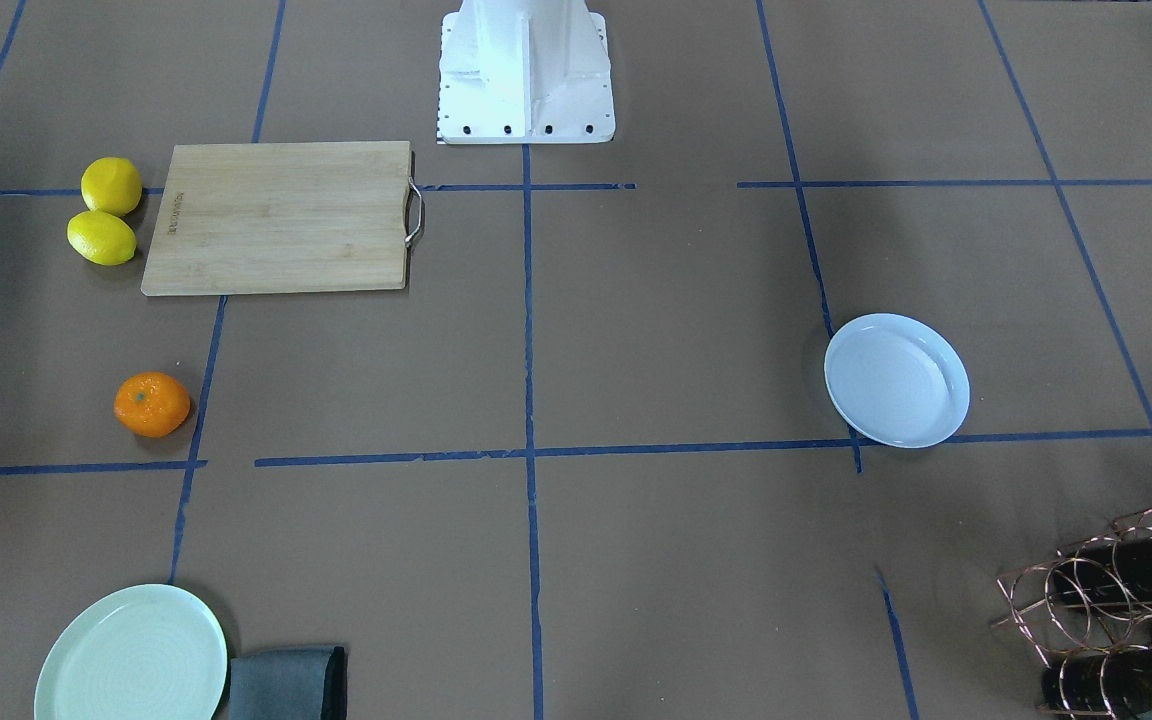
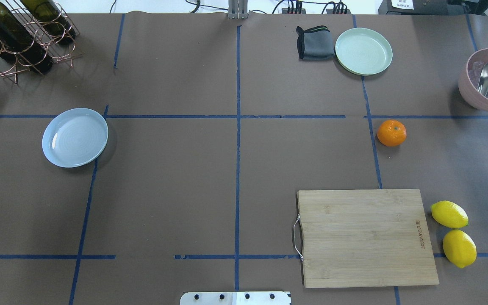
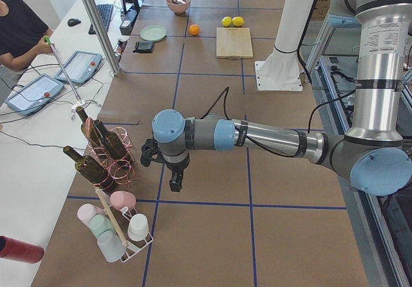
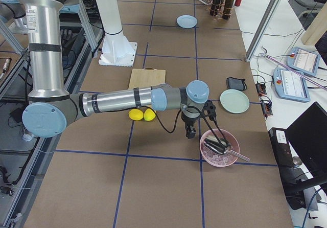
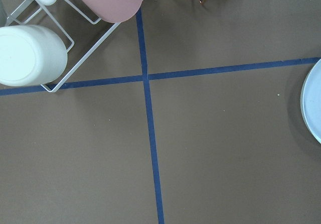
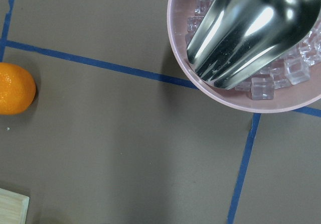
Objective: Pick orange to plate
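Note:
The orange [image 2: 391, 133] lies on the brown table on my right side, beyond the cutting board; it also shows as the orange [image 1: 152, 404] and at the left edge of the right wrist view as the orange [image 6: 15, 89]. The white plate [image 2: 75, 137] sits far off on my left side, its rim [image 5: 313, 108] at the left wrist view's right edge. My right gripper [image 4: 190, 132] hangs beside the pink bowl. My left gripper [image 3: 175, 183] hangs near the bottle rack. For both I cannot tell whether they are open or shut.
A wooden cutting board [image 2: 364, 237] with two lemons [image 2: 453, 231] beside it lies near the robot base. A mint-green plate [image 2: 363, 51] and grey cloth [image 2: 314, 43] sit at the far edge. A pink bowl [image 6: 241, 96] holds ice and a scoop. A bottle rack [image 2: 19, 38] and a cup rack [image 5: 60, 48] stand at the left.

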`<state>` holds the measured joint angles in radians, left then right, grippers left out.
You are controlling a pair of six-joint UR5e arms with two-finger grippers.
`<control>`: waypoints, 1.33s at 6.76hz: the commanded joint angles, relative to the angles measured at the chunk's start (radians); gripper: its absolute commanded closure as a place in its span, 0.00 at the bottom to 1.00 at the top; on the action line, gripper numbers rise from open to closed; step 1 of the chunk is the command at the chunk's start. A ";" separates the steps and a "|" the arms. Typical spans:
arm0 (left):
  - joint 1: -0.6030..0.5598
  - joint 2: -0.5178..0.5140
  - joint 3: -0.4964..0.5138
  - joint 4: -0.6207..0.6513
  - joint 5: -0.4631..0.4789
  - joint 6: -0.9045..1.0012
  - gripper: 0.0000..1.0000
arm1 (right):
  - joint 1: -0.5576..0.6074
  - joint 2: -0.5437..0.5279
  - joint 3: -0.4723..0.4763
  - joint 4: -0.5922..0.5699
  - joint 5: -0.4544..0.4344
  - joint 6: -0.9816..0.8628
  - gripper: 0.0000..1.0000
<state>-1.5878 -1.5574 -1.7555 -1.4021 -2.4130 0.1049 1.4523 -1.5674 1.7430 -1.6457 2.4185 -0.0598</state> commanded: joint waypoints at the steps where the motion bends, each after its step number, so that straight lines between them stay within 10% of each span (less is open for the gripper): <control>1: -0.011 -0.018 -0.062 0.046 -0.006 0.004 0.00 | 0.000 -0.013 0.009 0.001 -0.001 0.005 0.00; 9: 0.143 -0.049 0.002 -0.140 -0.064 -0.004 0.00 | -0.001 -0.013 0.006 0.001 0.001 0.006 0.00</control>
<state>-1.5361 -1.6084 -1.7625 -1.4479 -2.4694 0.1072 1.4516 -1.5800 1.7447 -1.6444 2.4191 -0.0542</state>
